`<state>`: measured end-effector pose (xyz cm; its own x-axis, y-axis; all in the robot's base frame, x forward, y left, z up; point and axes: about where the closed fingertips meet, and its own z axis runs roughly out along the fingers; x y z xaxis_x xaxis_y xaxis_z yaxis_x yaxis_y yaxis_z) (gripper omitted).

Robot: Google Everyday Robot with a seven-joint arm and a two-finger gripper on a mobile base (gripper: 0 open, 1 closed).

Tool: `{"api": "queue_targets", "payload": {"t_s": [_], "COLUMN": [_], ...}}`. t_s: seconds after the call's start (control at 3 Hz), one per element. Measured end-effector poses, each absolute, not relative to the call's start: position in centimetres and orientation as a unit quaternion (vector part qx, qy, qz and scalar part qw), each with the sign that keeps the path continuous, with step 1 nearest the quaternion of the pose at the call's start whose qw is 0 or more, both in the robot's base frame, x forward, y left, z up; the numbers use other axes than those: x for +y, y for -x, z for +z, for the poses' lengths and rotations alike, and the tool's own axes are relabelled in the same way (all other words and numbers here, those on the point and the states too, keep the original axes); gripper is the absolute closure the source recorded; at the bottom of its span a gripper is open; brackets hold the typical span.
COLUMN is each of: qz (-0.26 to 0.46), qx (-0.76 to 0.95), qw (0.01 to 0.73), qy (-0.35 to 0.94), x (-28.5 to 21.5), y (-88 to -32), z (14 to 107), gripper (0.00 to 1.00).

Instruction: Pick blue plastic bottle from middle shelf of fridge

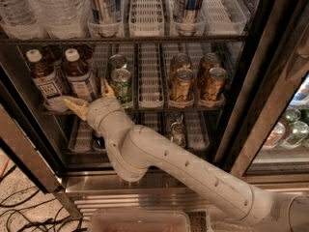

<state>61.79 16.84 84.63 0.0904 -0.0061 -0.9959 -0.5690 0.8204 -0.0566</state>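
The blue plastic bottle [78,76] stands second from the left on the middle shelf [149,108] of the fridge [231,95]. It holds a dark drink and has a white cap and a pale blue label. My gripper [90,96] is open at the shelf's front edge, just below and in front of this bottle. One tan finger [74,105] lies to the bottle's lower left, the other [106,88] to its right by a green can [121,84]. The fingers do not touch the bottle. A similar bottle with a whiter label [42,76] stands to its left.
Gold cans [181,86] fill the right lanes of the middle shelf. Big water bottles [53,6] and tall cans [187,4] stand on the shelf above, and more cans [177,132] below. The black door frame [251,81] and a neighbouring cooler [289,124] are at right.
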Motion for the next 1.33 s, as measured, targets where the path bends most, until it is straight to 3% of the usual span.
{"api": "queue_targets", "payload": {"t_s": [0.33, 0.67, 1.33], "qz": [0.198, 0.197, 0.197], "qx": [0.645, 0.642, 0.642], "qw": [0.702, 0.704, 0.704], "qy": [0.228, 0.231, 0.231], "x": [17.43, 17.93, 17.93], "y": [-62.21, -62.51, -62.51], "z": [84.16, 84.09, 84.09], "gripper": [0.20, 0.38, 0.85]}}
